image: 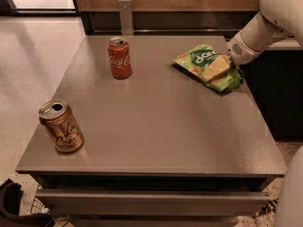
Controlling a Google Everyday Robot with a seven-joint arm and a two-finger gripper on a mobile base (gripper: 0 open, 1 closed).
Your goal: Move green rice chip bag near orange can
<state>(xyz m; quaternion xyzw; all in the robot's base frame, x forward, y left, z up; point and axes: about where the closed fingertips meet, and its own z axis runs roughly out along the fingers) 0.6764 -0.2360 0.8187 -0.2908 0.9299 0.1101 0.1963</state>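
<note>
Gripper [218, 68] resting over green rice chip bag [198, 58], far right of table [161, 126]; grip state unclear.

hand [220, 68] at bag [198, 56], far right

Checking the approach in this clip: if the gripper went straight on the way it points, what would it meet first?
The flat, crinkly light-green rice chip bag: the gripper, at the grey table's far right, points down-left in the picture onto the bag's right end. Whether it already touches is unclear.
</note>
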